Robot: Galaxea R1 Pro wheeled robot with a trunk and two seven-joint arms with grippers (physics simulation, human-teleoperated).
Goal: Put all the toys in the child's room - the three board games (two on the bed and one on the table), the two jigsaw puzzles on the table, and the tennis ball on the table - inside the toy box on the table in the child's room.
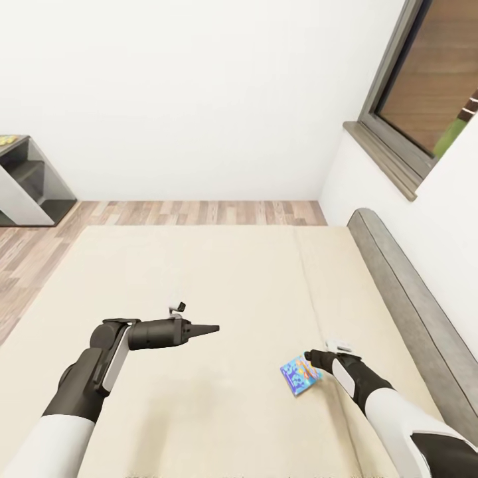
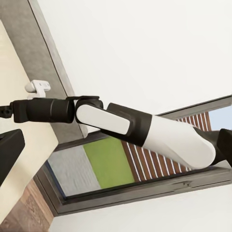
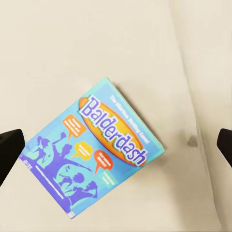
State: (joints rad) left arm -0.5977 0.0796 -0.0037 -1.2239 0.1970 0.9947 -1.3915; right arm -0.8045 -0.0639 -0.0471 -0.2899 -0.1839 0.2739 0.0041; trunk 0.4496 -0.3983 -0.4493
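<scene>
- the flat blue board game box with the orange balderdash title lies on the large cream-beige bed, near its headboard edge.
- the right gripper hovers above it, fingers spread wide: pickup step; next, it must descend and close.
- the left gripper: fingers spread wide.

Left arm enters from 7 o'clock in head view, elbow bent, forearm level, pointing toward 3 o'clock. Left pincer tapers to narrow tip, fingers spread wide. Right arm enters from 5 o'clock, white sleeve, dark wrist, reaching toward 10 o'clock. Right pincer spread wide: dark fingertips at opposite frame edges in right wrist view.
</scene>
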